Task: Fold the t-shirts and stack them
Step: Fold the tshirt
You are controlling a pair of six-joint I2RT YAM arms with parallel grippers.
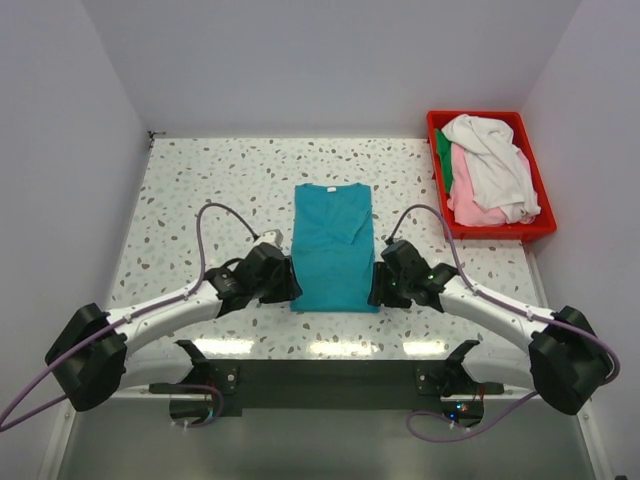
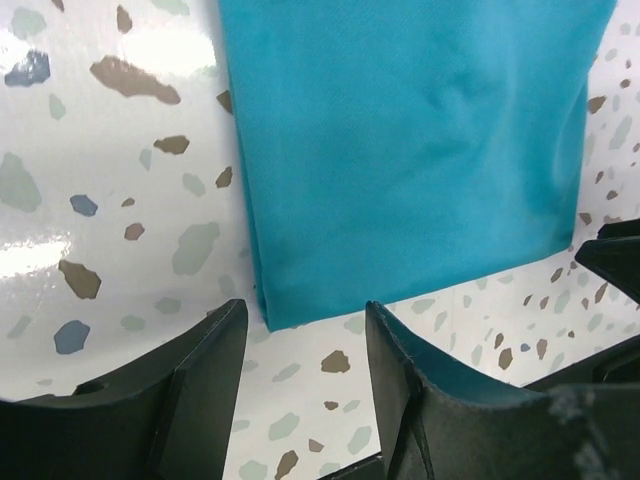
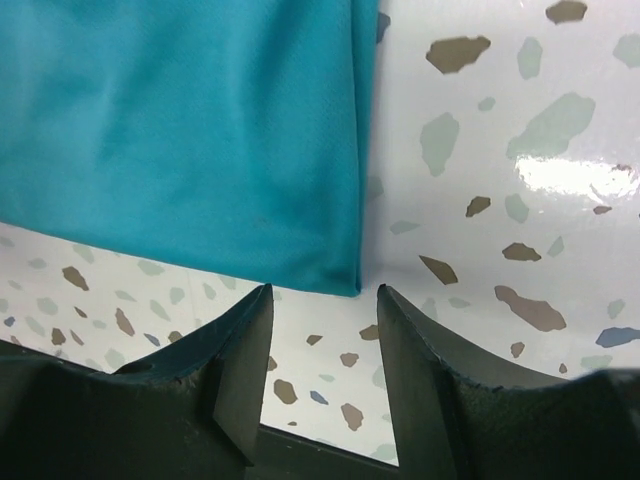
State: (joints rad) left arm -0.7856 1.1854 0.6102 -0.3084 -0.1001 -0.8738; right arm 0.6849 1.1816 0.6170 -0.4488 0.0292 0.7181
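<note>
Your 2 arms reach in from the near edge, left gripper (image 1: 288, 284) and right gripper (image 1: 378, 287) spread and empty at the near corners of the teal t-shirt (image 1: 335, 245), likely ready for another fold. It lies part-folded, centred on the speckled table (image 1: 200, 190). At far right, a red bin (image 1: 500, 236) holds crumpled t-shirts (image 1: 490, 170), with white walls around.

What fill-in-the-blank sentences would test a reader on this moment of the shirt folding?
1. The folded t-shirt on the table is ____ in colour.
2. The left gripper and the right gripper both stand ____, gripping nothing.
3. The top t-shirt in the red bin is ____.
Missing words: teal; open; white.
</note>
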